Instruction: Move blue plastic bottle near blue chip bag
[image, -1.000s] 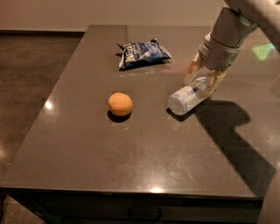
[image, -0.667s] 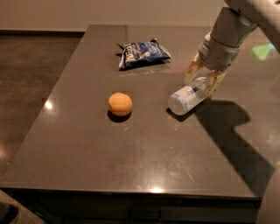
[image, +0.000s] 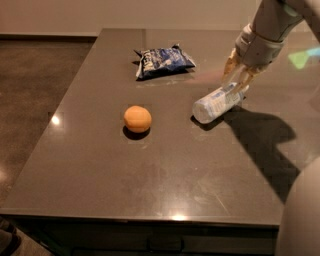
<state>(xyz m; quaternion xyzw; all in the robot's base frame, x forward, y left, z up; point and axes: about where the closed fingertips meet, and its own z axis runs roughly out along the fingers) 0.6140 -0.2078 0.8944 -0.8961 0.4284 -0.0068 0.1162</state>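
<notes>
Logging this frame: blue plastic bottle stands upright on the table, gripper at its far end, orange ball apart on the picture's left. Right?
No. The camera view shows the blue plastic bottle lying on its side, not upright. The rest holds: on the table, gripper at its far end, orange ball apart on the left.

Toppled blue plastic bottle (image: 216, 102) at gripper (image: 239, 80), blue chip bag (image: 162, 61) apart

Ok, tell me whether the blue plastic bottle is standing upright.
No, the blue plastic bottle lies on its side on the table, with the gripper at its far end.
</notes>
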